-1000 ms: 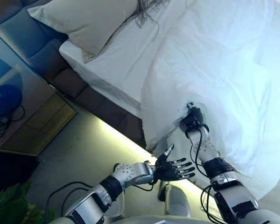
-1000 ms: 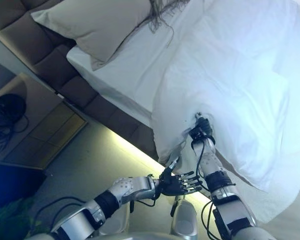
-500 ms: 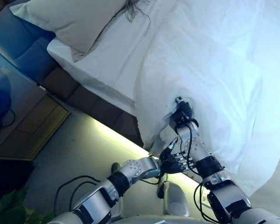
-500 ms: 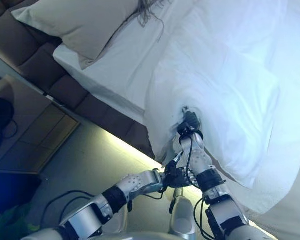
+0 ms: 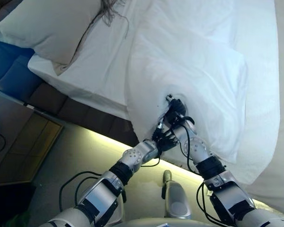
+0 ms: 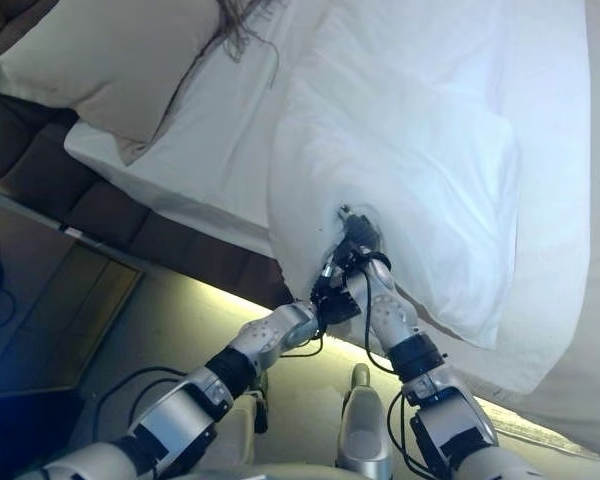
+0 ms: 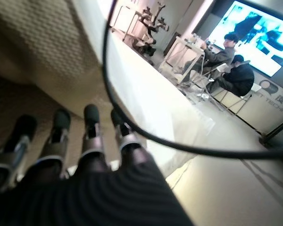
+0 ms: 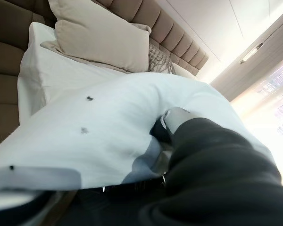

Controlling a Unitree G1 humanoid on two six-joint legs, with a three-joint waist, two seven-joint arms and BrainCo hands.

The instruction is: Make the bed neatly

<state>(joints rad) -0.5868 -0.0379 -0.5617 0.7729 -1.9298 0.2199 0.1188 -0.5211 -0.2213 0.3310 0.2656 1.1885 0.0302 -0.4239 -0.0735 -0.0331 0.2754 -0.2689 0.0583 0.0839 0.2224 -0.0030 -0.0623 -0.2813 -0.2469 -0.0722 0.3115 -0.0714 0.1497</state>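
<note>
A: Where is the duvet (image 5: 199,71) sitting right now?

B: It is lying across the bed, folded back on itself, with one edge hanging over the near side of the mattress (image 5: 80,78). The pillow (image 5: 42,30) is resting at the head end, well apart from it.

A: And the hands?

B: The right hand (image 5: 174,109) is gripping the duvet's edge; in its wrist view the white cloth is bunching around the curled fingers. The left hand (image 5: 163,137) is reaching in just below it, fingers straight and holding nothing, pointing at the side of the bed.

A: How should it be doing this step?

B: I would say the left hand should be taking hold of the same hem a little way along, so both hands are pulling evenly toward the pillow. One hand alone is likely dragging the cloth into a skewed fold.

A: Anything different from a second ago?

B: Yes. The left hand was hovering open over the floor (image 5: 85,146), apart from the right arm; now it is up against the right wrist. The whole view has also shifted, so the camera is moving.
</note>
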